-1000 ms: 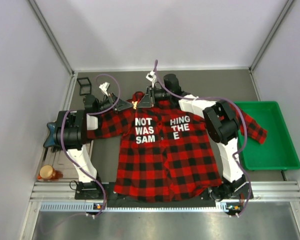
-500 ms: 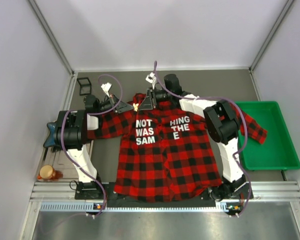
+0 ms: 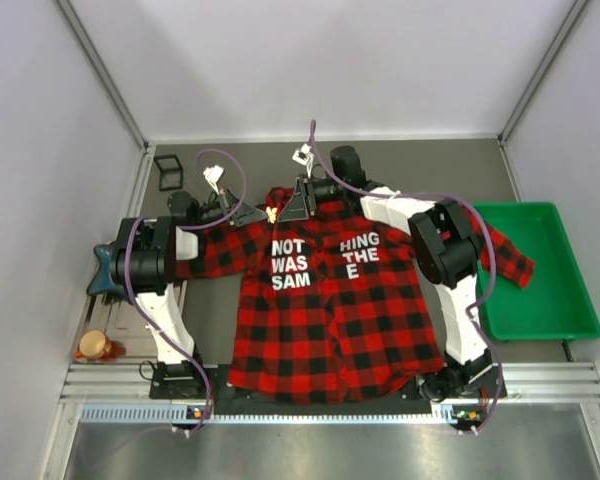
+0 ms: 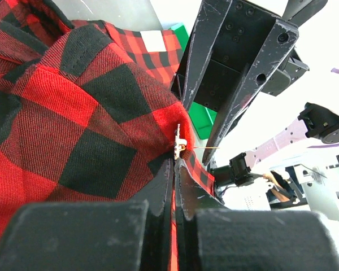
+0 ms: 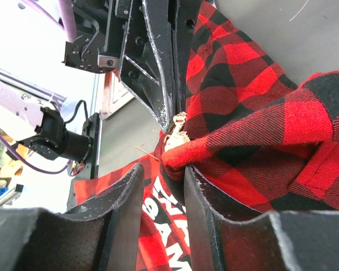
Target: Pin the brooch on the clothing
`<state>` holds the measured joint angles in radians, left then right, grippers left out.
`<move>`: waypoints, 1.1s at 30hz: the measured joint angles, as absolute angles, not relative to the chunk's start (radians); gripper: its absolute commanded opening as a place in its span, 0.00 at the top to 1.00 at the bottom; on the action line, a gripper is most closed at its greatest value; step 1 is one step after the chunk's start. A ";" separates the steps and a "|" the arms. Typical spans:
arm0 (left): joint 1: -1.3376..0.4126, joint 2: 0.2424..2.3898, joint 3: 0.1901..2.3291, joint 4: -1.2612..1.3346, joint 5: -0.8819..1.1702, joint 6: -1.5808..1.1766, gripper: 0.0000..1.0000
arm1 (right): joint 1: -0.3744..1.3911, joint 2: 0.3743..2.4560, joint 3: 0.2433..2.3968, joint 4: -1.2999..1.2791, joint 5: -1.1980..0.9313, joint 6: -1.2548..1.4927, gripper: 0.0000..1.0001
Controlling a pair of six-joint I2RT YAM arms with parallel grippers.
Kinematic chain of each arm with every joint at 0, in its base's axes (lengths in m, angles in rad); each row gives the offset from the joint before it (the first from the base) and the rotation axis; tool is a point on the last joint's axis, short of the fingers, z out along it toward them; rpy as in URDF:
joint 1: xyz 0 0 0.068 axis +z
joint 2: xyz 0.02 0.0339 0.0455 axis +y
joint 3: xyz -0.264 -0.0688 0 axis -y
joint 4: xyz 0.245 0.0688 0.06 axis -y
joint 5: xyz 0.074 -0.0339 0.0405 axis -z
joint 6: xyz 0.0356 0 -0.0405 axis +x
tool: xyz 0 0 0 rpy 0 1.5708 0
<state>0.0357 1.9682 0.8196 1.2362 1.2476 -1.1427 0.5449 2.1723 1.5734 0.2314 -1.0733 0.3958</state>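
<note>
The 2 hands meet at the collar of the plaid shirt (image 3: pixel 330 310). The left hand (image 4: pixel 175 165) is pressed together, a thin strip of red cloth between its fingers, so it seems clamped on the collar fold. The brooch (image 4: pixel 180 144) sits just beyond its fingertips, against the cloth. The right hand (image 5: pixel 161 175) stands apart, the same fold lying loose between its fingers. A thin pin juts out beside the brooch, so fastening looks unfinished. Whether it has pierced the cloth cannot be told.

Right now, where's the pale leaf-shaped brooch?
Top view, left of centre: the brooch sits at the collar of the red-and-black plaid shirt, between the left gripper and right gripper.
</note>
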 measured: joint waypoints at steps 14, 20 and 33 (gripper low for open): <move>0.036 2.040 0.836 1.288 1.260 -1.353 1.00 | 0.540 2.204 1.628 0.207 -1.075 0.411 0.56; 0.036 2.054 0.845 1.289 1.264 -1.403 1.00 | 0.540 2.209 1.639 0.193 -1.075 0.414 0.49; 0.035 2.072 0.851 1.288 1.264 -1.448 1.00 | 0.529 2.210 1.636 0.152 -1.076 0.384 0.44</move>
